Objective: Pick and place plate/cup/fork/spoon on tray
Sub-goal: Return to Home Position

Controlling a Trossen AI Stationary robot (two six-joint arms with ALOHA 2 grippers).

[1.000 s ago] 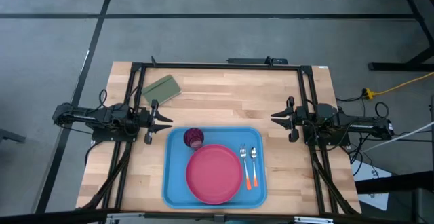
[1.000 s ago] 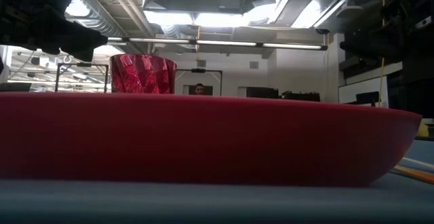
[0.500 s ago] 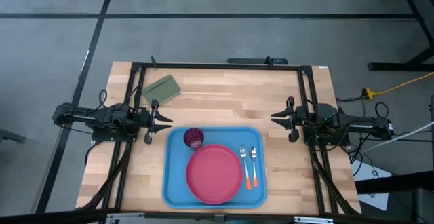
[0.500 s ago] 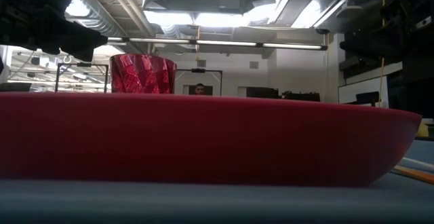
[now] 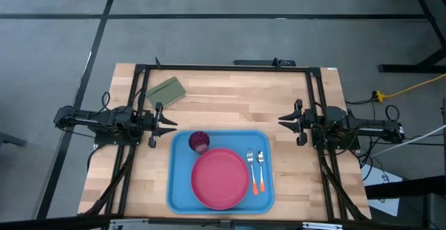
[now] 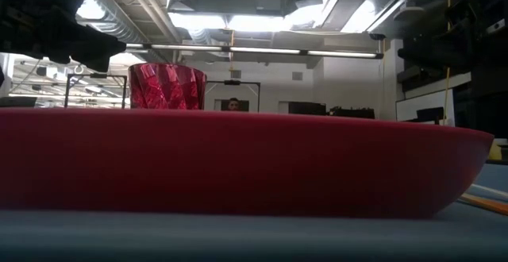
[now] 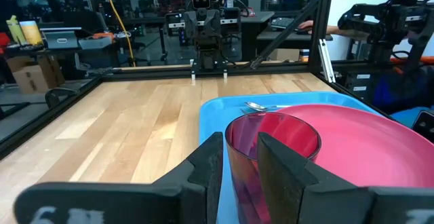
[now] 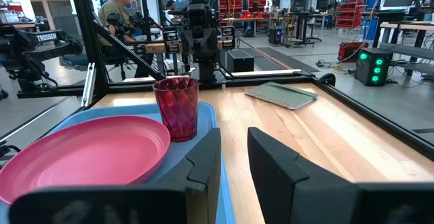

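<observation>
The light-blue tray (image 5: 178,188) lies on the table's near middle. On it rest the pink-red plate (image 5: 220,178), the dark red cup (image 5: 199,141) upright at its far left corner, and the fork (image 5: 250,166) and spoon (image 5: 260,162) side by side at its right, orange handles toward the near edge. My left gripper (image 5: 171,124) is open and empty, just left of the tray's far left corner, pointing at the cup (image 7: 271,139). My right gripper (image 5: 281,121) is open and empty, right of the tray's far right corner. In the low view the plate (image 6: 238,163) fills the front, with the cup (image 6: 167,86) behind it.
An olive-green pad (image 5: 166,90) lies at the table's far left, also in the right wrist view (image 8: 281,94). A black frame (image 5: 223,68) runs round the table's edges. Bare wood lies far of the tray between the two arms. A person (image 8: 119,10) sits in the room beyond the table.
</observation>
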